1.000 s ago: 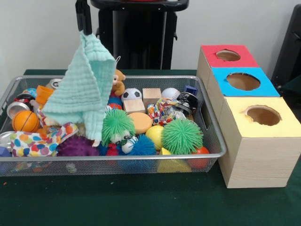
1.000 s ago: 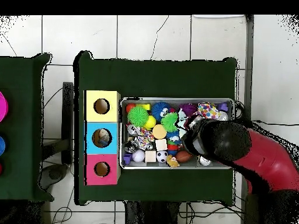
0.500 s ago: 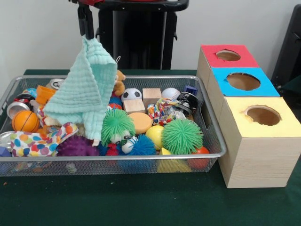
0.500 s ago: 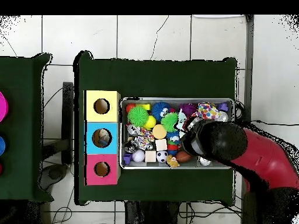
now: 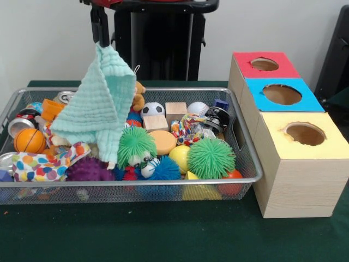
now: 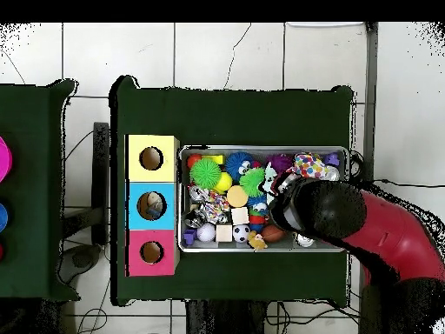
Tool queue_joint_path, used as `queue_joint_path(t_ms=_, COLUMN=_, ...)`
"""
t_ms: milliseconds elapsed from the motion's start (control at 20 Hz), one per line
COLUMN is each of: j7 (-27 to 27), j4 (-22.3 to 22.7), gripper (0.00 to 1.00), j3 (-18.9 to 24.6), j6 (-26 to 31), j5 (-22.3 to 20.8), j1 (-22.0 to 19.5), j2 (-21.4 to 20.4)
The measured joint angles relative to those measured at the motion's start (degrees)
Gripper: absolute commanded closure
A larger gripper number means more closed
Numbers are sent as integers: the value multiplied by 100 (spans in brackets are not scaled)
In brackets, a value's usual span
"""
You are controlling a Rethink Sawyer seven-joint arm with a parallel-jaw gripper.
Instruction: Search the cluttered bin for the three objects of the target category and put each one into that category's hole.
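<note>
above the left half of the wire bin (image 5: 248, 158) you have the gripper (image 5: 100, 34) clenched on the top corner of the mint cloth (image 5: 101, 106), and compared with a second ago it sits a touch lower and further right, so the cloth hangs slightly lower; against the half-second-old frame you see almost no change. the cloth drapes down from the pinch in a loose triangle, its lower edge reaching into the toys by the polka-dot fabric (image 5: 46, 164) and the green spiky ball (image 5: 136, 144). the arm (image 6: 382, 235) comes in from the bin's right end in the overhead view, its black wrist covering that part of the clutter, and in the front view only the dark fingers descend from the top edge, near vertical. everything else in the bin lies as before: the small basketball (image 5: 29, 140), soccer ball (image 5: 153, 109), wooden blocks (image 5: 175, 111) and the second green spiky ball (image 5: 211, 158). the sorting box stands just beside the bin, with its red hole (image 5: 264, 64), blue hole (image 5: 282, 94) and yellow hole (image 5: 305, 134) open on top.
</note>
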Motion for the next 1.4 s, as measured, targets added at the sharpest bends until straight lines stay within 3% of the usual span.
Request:
queue_joint_path(t_ms=700, j7=0, j4=2, gripper=100, j3=3, j6=0, j5=-24, j1=137, j2=-37)
queue_joint_path(t_ms=1400, j7=0, j4=-26, gripper=100, j3=-81, j6=301, j5=338, j1=1427, j2=-501)
